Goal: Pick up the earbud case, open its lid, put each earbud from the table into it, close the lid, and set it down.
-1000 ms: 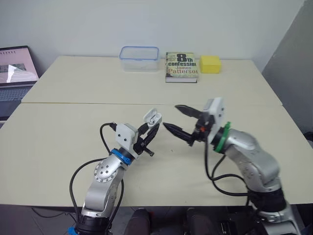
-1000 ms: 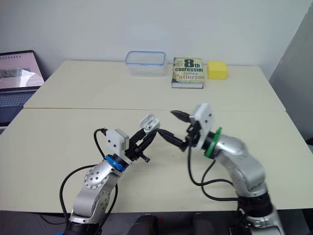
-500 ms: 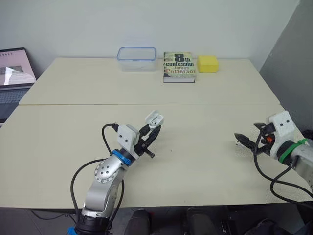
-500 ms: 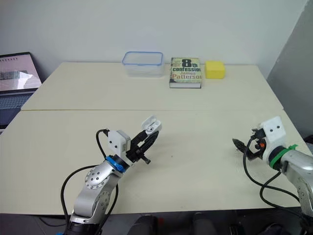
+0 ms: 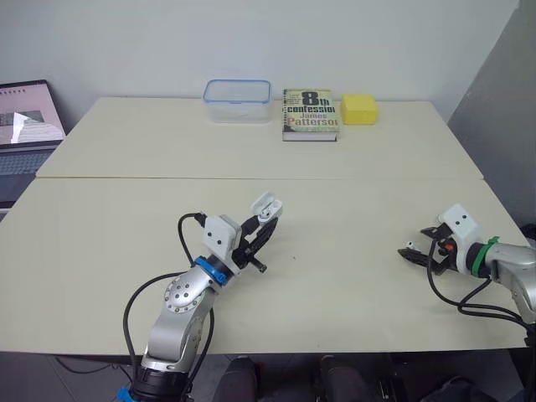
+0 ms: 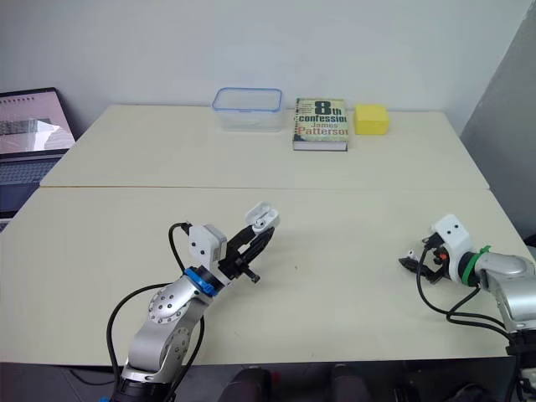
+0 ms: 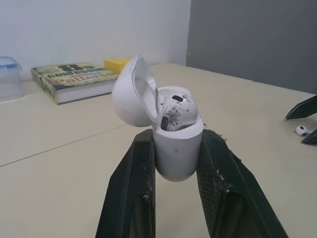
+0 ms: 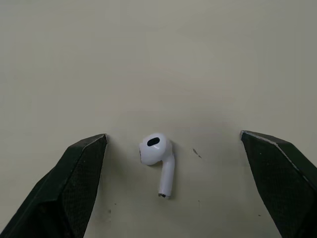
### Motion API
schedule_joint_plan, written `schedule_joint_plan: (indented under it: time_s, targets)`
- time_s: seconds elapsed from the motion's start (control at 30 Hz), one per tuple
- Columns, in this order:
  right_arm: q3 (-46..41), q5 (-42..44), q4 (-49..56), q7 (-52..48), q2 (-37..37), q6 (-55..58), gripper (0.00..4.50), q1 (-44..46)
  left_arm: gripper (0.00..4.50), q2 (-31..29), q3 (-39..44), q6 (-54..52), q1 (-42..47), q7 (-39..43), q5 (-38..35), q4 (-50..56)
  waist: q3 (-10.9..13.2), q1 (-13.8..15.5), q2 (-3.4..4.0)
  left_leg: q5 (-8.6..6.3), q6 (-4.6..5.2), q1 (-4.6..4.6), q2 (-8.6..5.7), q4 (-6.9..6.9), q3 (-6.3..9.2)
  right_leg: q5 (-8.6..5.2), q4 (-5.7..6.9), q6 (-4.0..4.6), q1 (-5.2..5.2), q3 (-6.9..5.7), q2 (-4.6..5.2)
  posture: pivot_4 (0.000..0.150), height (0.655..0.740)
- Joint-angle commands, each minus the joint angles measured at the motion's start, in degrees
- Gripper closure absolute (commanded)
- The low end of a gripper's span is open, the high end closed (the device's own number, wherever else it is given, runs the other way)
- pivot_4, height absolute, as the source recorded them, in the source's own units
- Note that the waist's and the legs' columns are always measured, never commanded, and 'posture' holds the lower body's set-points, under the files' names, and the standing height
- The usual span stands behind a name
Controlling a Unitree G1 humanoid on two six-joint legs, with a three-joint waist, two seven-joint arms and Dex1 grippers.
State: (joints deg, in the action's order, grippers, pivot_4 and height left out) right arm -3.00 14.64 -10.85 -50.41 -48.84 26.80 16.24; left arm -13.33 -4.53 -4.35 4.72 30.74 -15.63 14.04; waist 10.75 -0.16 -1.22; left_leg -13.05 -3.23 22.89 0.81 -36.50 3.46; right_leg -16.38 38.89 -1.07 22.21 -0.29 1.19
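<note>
My left gripper [image 5: 264, 224] is shut on the white earbud case [image 5: 266, 206], held upright just above the middle of the table [image 5: 100, 226]. In the left wrist view the case [image 7: 176, 148] has its lid [image 7: 130, 94] swung open, and one earbud [image 7: 176, 110] sits inside. The other white earbud [image 8: 157, 156] lies loose on the table at the far right. My right gripper [image 5: 410, 254] is low over it and open, with one finger on each side of the earbud [image 5: 409, 245] and not touching it.
Along the table's far edge stand a clear plastic container [image 5: 238, 99], a paperback book [image 5: 311, 113] and a yellow block [image 5: 358, 108]. An open laptop [image 5: 25, 126] sits at the far left. The table's right edge runs close behind my right arm.
My right gripper has swung away from the case to the table's right side and come down around the loose earbud. The left gripper has kept the open case almost still.
</note>
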Motion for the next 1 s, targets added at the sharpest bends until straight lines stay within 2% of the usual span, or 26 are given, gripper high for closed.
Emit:
schedule_joint_plan:
  time_s: [0.03, 0.1, 0.2, 0.4, 0.53, 0.73, 0.83, 1.0]
  targets:
    - [0.36, -1.28, -3.08, -2.81, -1.16, -2.70, 0.00, 1.03, 3.75, -0.10, -0.04, 0.83, -0.12, 0.04, -0.19, 2.11, 0.00, 0.01, 0.00, 0.00, 0.00, 0.00, 0.00, 0.00, 0.00, 0.00, 0.00, 0.00, -0.01, 0.00, 0.00, 0.150, 0.7278]
    - [0.76, -1.68, -3.95, -3.86, -1.20, -3.27, 0.00, 1.45, 3.75, -0.13, -0.02, 0.84, -0.18, -0.06, -0.10, 2.13, 0.00, 0.02, 0.00, 0.00, 0.00, -0.01, 0.00, -0.01, 0.01, 0.00, 0.00, 0.00, -0.02, 0.00, 0.00, 0.150, 0.7278]
    - [1.21, -2.31, -5.46, -4.99, -1.29, -3.78, 0.59, 1.82, 3.75, -0.16, -0.05, 0.82, -0.20, -0.04, -0.07, 2.15, 0.00, 0.02, 0.00, 0.00, 0.00, -0.01, 0.00, -0.01, 0.01, 0.00, 0.00, 0.00, -0.03, 0.00, 0.01, 0.150, 0.7278]
    - [0.85, -0.89, -2.85, -7.98, -2.67, -0.59, 2.72, 0.97, 3.75, -0.19, -0.09, 0.83, -0.31, -0.03, -0.02, 2.22, 0.00, 0.05, 0.00, 0.00, 0.00, -0.02, -0.02, -0.13, 0.03, 0.01, 0.02, -0.01, -0.09, -0.01, 0.02, 0.150, 0.7278]
    - [0.69, 0.45, 2.70, -10.21, -4.33, 1.19, 4.12, -0.74, 3.75, -0.37, 0.00, 0.65, -0.52, -0.04, -0.08, 2.44, 0.00, 0.06, 0.00, 0.00, 0.00, 0.00, -0.02, -0.13, 0.03, 0.01, 0.01, -0.01, -0.08, -0.02, 0.04, 0.150, 0.7278]
    - [2.01, 1.32, 19.68, -14.61, -8.31, 0.93, 4.12, -4.96, 3.75, -0.83, 0.14, 0.09, -1.61, -0.15, -0.32, 3.60, 0.03, -0.09, 0.07, 0.00, 0.00, 0.00, 0.00, -0.11, 0.04, 0.01, 0.03, -0.01, -0.04, -0.02, 0.03, 0.150, 0.7278]
    - [3.25, 0.00, 27.13, -19.09, -13.10, -1.90, 4.12, -9.44, 3.75, -1.10, 0.13, -0.42, -2.55, -0.19, -0.36, 4.68, 0.04, 0.08, 0.09, 0.00, -0.01, 0.01, 0.00, -0.11, 0.08, 0.00, 0.02, -0.02, -0.04, -0.07, 0.03, 0.150, 0.7278]
    - [4.95, -4.79, 28.36, -23.21, -20.28, -9.14, 4.12, -15.25, 3.75, -1.39, 0.01, -1.24, -4.07, -0.53, -0.46, 6.23, 0.05, 0.25, 0.06, -0.01, -0.01, 0.04, -0.05, -0.16, 0.08, 0.00, -0.03, -0.03, -0.08, -0.09, 0.09, 0.150, 0.7278]
